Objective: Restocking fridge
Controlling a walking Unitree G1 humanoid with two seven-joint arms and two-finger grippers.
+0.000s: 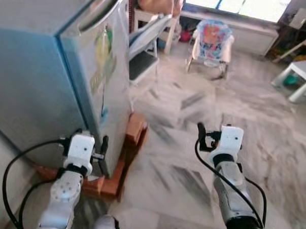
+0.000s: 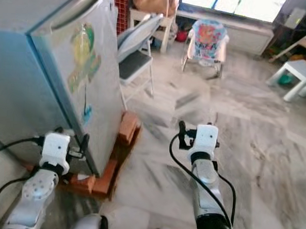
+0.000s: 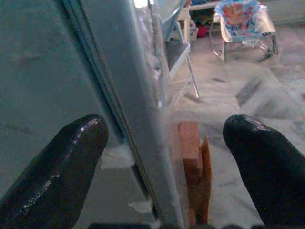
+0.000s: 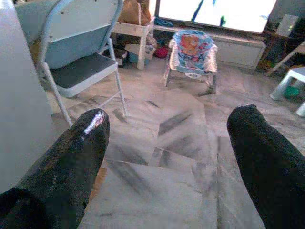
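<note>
Fridge on bricks, marble floor beyond

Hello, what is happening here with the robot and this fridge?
The robot stands at the corner of a closed blue-grey fridge, which rests on bricks. Its left gripper is open and raised at the door's edge, with one finger on each side of the seam. The right gripper is open too and hovers over the marble floor, holding nothing. A folding chair and a baby bouncer stand further back.
</note>
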